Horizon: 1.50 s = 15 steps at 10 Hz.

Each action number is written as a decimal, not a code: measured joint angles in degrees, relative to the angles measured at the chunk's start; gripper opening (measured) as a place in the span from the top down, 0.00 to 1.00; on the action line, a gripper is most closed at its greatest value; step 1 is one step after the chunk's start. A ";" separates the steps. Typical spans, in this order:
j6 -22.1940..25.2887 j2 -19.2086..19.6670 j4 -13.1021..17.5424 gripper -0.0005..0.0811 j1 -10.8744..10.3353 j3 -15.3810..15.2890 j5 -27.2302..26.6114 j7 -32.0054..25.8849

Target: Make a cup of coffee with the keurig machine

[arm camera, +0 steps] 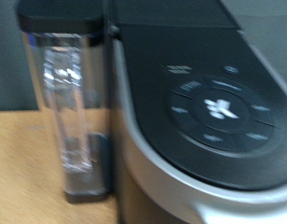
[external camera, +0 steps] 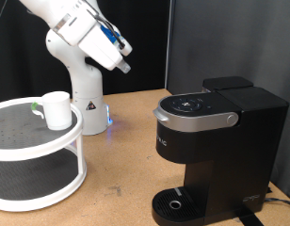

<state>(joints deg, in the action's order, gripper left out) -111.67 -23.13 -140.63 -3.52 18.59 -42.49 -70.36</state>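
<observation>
The white cup [external camera: 56, 109] stands upright on the top tier of a white round two-tier stand [external camera: 23, 141] at the exterior view's left. The black keurig machine [external camera: 213, 151] stands at the right, lid closed, with a grey-silver lid handle [external camera: 194, 119] and an empty round drip tray [external camera: 173, 202]. My gripper [external camera: 122, 66] hangs in the air at the upper middle, between cup and machine, touching neither. Its fingers do not show in the wrist view. That view is filled by the machine's button panel [arm camera: 216, 105] and its clear water tank [arm camera: 69, 112].
The arm's white base [external camera: 87, 99] stands behind the stand, with a blue light at its foot. The wooden table [external camera: 121, 160] lies open between stand and machine. A cable runs off the machine at the lower right [external camera: 277, 198].
</observation>
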 joint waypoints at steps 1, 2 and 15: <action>3.82 0.15 0.34 0.99 0.13 1.16 0.04 0.00; 7.04 -0.11 0.40 0.99 0.64 2.54 0.32 0.00; 26.64 -3.14 2.58 0.99 6.05 10.21 9.91 -0.26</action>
<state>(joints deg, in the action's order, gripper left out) -85.03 -26.27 -138.05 2.53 28.80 -32.58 -70.62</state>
